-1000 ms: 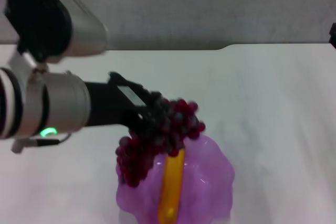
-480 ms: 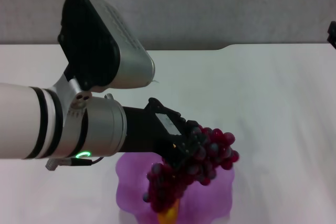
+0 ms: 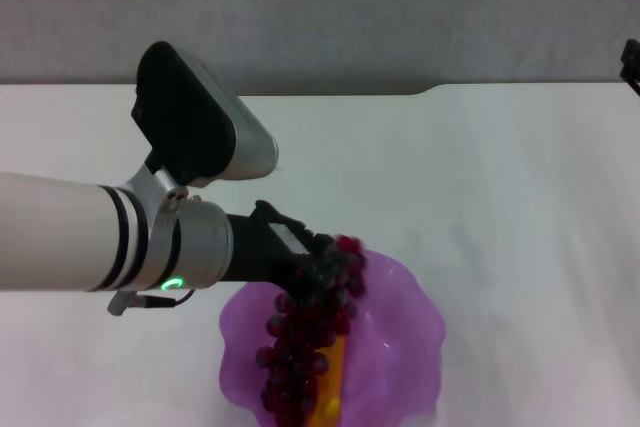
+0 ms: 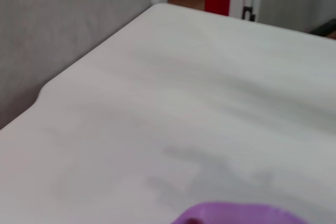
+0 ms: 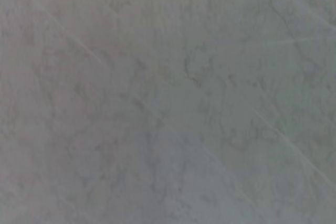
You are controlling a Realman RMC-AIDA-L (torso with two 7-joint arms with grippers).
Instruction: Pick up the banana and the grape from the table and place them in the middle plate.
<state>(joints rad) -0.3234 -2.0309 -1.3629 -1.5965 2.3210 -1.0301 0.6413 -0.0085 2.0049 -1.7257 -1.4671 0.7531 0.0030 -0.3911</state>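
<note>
The left gripper (image 3: 312, 269) pinches the top of the long dark red-purple grape bunch (image 3: 300, 347), which hangs into the translucent purple scalloped plate (image 3: 400, 332) over the yellow-orange banana (image 3: 333, 387) on the white table (image 3: 480, 167)

- One translucent purple scalloped plate (image 3: 400, 337).
- One long bunch of dark red-purple grapes (image 3: 305, 347).
- One yellow-orange banana (image 3: 332, 399), mostly hidden.
- One plain white surface (image 3: 500, 197).

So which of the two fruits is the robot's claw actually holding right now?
The grape. The dark red bunch hangs from the left gripper over the middle plate. The banana already lies in that plate, a yellow strip mostly hidden behind the bunch.
</note>
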